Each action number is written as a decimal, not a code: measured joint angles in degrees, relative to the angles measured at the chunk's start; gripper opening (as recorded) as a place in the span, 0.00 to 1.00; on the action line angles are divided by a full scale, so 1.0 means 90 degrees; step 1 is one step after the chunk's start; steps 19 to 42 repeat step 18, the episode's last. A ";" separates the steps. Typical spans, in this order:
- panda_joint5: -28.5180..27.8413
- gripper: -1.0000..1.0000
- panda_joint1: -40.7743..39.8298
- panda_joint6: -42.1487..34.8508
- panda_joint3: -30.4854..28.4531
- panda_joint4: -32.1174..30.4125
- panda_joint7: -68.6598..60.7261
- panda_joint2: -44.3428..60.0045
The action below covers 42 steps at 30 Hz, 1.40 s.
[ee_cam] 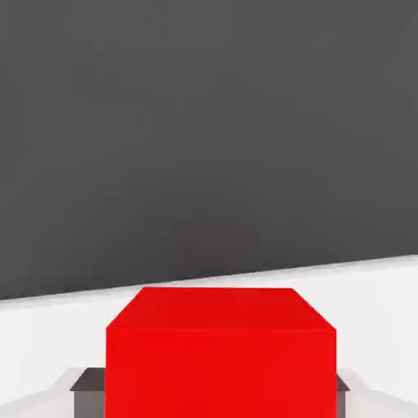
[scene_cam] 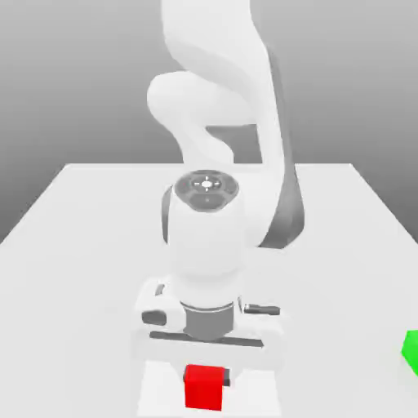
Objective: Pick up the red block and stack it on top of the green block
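Observation:
The red block [scene_cam: 203, 390] is held above the white table near its front edge, directly under the white hand. My gripper [scene_cam: 205, 377] points straight down and is shut on it. In the hand view the red block [ee_cam: 220, 351] looms close, and a dark finger pad [ee_cam: 86, 385] presses against each of its two sides. The green block [scene_cam: 412, 351] is cut off by the exterior view's right edge; it lies well apart from the red one and from the gripper.
The white table [scene_cam: 82, 245] stretches back behind the arm to a far edge. The arm's thick white links [scene_cam: 212, 122] rise over the table's middle. Bare table surface lies between the two blocks.

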 joint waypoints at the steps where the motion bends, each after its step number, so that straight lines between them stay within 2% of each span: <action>1: -0.0072 0.00 0.0135 -0.0122 0.0176 0.0061 -0.0170 -0.0051; 10: -0.0668 0.00 0.1422 -0.0732 0.1782 0.0561 -0.1768 -0.0060; 12: -0.0971 0.00 0.1782 -0.0705 0.2045 0.0759 -0.2022 0.0210; 14: -0.1488 0.00 0.2227 -0.0418 0.2036 0.1003 -0.2038 0.0803; 15: -0.1638 1.00 0.2347 -0.0296 0.1985 0.1054 -0.2001 0.0992; 42: -0.1638 1.00 0.2347 -0.0296 0.1985 0.1054 -0.2002 0.0992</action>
